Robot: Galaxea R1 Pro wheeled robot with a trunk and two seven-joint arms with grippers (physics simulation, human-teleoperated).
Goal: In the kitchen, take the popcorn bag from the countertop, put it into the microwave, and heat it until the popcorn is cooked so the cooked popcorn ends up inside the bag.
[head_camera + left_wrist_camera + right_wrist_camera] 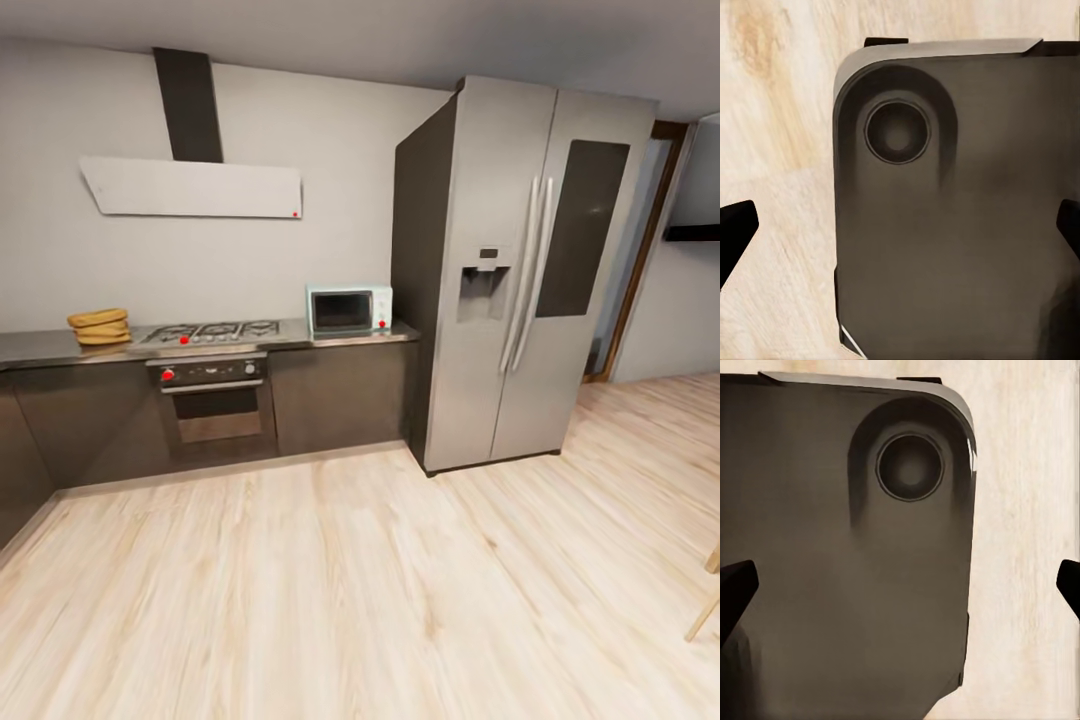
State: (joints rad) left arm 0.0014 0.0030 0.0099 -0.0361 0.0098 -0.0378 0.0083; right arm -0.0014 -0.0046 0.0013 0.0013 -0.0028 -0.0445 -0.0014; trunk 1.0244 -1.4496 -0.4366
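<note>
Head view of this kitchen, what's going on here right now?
Nothing is being handled yet. The robot stands back on the wooden floor, facing the kitchen run. The popcorn bag sits on the countertop left of the stove, and the microwave stands shut at the far end beside the fridge. Both wrist views look down at the robot's dark base, with the left gripper and right gripper open and empty.

popcorn bag [99, 326]: tan, ring-folded, sitting at the surface's [40, 347] left end
microwave [348, 309]: pale blue, door shut, standing at the right end
</note>
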